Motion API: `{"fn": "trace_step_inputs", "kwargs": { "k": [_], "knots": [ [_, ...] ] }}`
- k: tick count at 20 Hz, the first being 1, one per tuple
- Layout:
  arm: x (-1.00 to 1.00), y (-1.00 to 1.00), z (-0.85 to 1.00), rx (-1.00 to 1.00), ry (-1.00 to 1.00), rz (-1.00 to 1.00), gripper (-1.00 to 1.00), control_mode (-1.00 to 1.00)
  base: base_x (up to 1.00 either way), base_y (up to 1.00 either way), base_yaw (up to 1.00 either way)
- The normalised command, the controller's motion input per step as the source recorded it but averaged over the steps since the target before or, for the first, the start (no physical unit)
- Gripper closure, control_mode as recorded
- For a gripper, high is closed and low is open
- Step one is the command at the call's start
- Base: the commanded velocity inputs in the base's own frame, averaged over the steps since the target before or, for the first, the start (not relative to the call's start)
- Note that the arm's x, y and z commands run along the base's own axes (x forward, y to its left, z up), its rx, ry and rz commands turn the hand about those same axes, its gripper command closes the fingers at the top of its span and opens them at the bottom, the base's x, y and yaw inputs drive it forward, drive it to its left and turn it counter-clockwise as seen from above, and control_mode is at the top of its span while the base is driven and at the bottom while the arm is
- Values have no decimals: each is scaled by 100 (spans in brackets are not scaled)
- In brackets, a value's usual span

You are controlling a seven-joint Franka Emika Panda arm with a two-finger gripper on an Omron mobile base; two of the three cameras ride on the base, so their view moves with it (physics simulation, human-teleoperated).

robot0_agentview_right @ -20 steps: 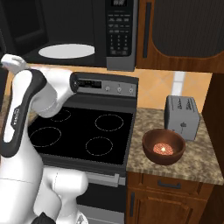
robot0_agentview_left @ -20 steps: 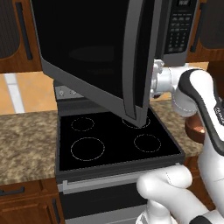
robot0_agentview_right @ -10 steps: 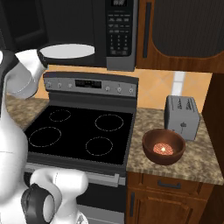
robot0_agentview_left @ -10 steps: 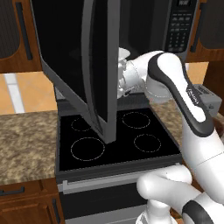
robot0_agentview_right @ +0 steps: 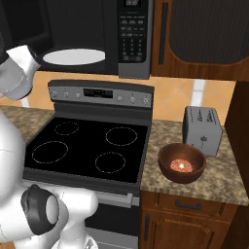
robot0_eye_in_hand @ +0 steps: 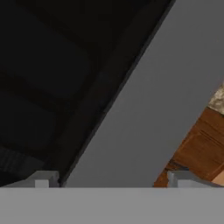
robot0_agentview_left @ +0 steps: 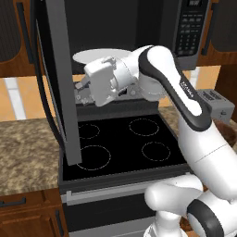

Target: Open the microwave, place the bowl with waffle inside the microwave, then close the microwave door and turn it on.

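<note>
Jaws spread apart, holding nothing, gripper up close against the grey inner frame of the microwave door, finger tips either side of that frame strip in the hand view. Door swung wide to the left, seen nearly edge-on, standing out over the left part of the stove. Behind the hand, microwave cavity open, white turntable plate bare, keypad strip to its right. Bowl with waffle well apart from the jaws, far off to the right and lower down, resting on the granite counter just in front of the toaster, right of the stove. Round bowl, so no long axis to line up with; rim reachable from above or from the stove side. Opening step likely done; next a long swing rightward and down across the stovetop. Open room above the burners, tighter near the toaster behind the bowl and the wood cabinet wall at far right. Some risk of clipping the opened door edge when pulling the hand away
</note>
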Motion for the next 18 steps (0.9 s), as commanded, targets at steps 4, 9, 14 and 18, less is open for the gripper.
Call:
{"fn": "trace_step_inputs", "kwargs": {
  "k": [4,9,14,18],
  "knots": [
    [0,-97,-17,0,22,-24,-100,-100,0,0,0],
    [0,-100,-81,-20,3,-23,-100,-100,0,0,0],
    [6,-100,-54,-46,4,-15,-100,-100,0,0,0],
    [17,-100,-43,-50,3,-16,-100,-100,0,0,0]
  ]
}}
